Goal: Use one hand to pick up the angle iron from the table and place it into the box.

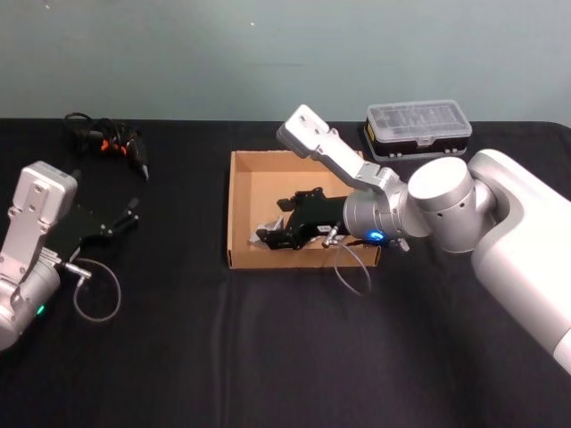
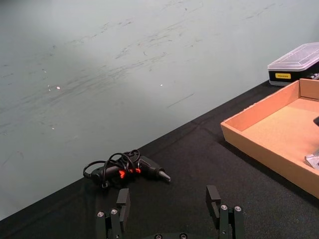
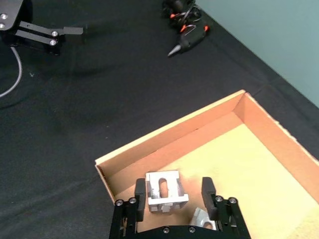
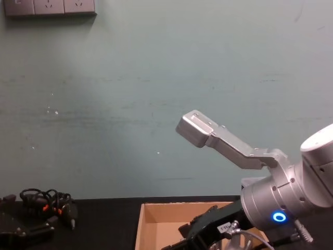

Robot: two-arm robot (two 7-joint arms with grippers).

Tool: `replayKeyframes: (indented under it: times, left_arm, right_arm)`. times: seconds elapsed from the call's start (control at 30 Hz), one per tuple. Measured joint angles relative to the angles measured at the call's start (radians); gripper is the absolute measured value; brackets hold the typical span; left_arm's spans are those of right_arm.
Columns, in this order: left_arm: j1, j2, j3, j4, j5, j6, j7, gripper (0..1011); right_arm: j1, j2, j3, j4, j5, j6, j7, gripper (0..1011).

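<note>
In the head view the right gripper (image 1: 268, 237) hides most of the angle iron (image 3: 165, 191), which the right wrist view shows as a small silver bracket with a slotted hole, lying on the floor of the box (image 1: 243, 203) near its front-left corner. The fingers (image 3: 140, 191) are spread on either side of the angle iron, not clamping it, with a second silver piece (image 3: 201, 217) beside it partly hidden. The left gripper (image 2: 169, 206) hovers open near the left edge of the table (image 1: 178, 339).

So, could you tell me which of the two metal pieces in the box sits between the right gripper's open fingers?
The slotted angle iron, lying between the right gripper's fingers in the box. The other piece lies off-centre, under one finger.
</note>
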Motion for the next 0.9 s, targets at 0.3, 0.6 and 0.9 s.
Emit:
replayKeyframes:
  times: [0.3,0.6,0.9]
  left_arm:
    - [0.000,0.000,0.000,0.000,0.000,0.000,0.000,1000]
    - [0.000,0.000,0.000,0.000,0.000,0.000,0.000,1000]
    - [0.000,0.000,0.000,0.000,0.000,0.000,0.000,1000]
  right_arm:
    - [-0.040,0.019,0.040,-0.064,-0.005,-0.025,-0.056,938]
    - [-0.131,0.051,0.114,-0.182,-0.007,-0.117,-0.153,1004]
    - [-0.256,0.106,0.192,-0.322,-0.064,-0.220,-0.309,1004]
